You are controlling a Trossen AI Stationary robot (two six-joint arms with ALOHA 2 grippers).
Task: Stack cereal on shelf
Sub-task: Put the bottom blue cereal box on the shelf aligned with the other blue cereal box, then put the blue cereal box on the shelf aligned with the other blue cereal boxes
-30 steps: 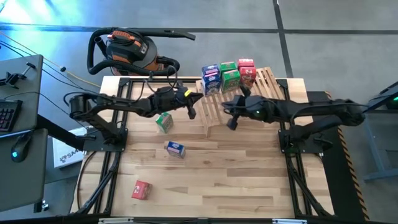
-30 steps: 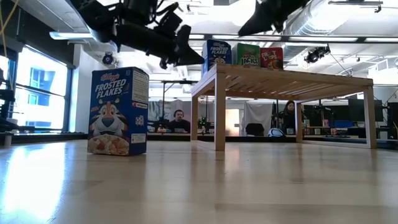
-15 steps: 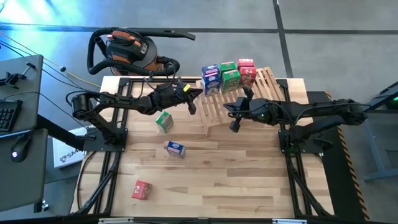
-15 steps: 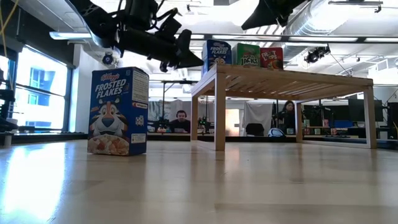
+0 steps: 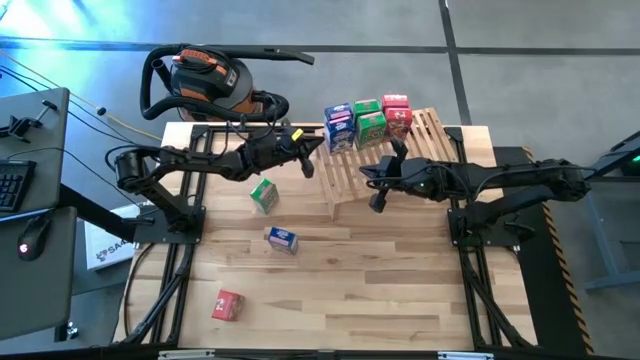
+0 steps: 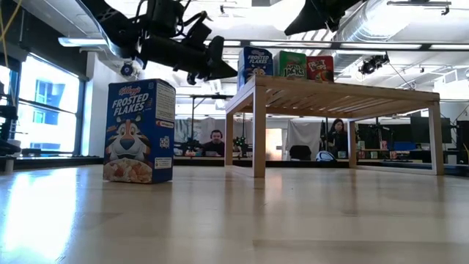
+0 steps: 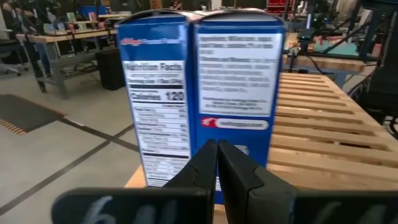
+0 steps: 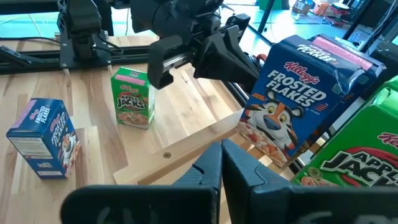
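The slatted wooden shelf (image 5: 400,150) stands on its legs at the table's far side. Blue (image 5: 339,128), green (image 5: 369,120) and red (image 5: 397,112) cereal boxes stand on its far-left part. On the table stand a green box (image 5: 264,195), a blue box (image 5: 283,239) and a red box (image 5: 227,305). My left gripper (image 5: 320,146) is shut and points level at the blue box (image 7: 205,93) on the shelf. My right gripper (image 5: 364,172) is shut and hangs above the shelf's near-left part, holding nothing. My left gripper has its shut fingertips (image 7: 216,152) right at the lower part of the blue box's side panel (image 7: 239,134), coming level from the table's left. I cannot tell whether they touch it. The box stands upright on the shelf.
A shop vacuum (image 5: 205,80) sits beyond the table's far edge. The shelf's right end (image 5: 440,140) is bare slats. Open tabletop (image 5: 400,280) lies at the near right. People sit at desks in the room behind (image 6: 212,143).
My left gripper has moved a little toward the table's far edge, closer to the blue boxes on the shelf, and has stayed shut. The boxes have not visibly moved.
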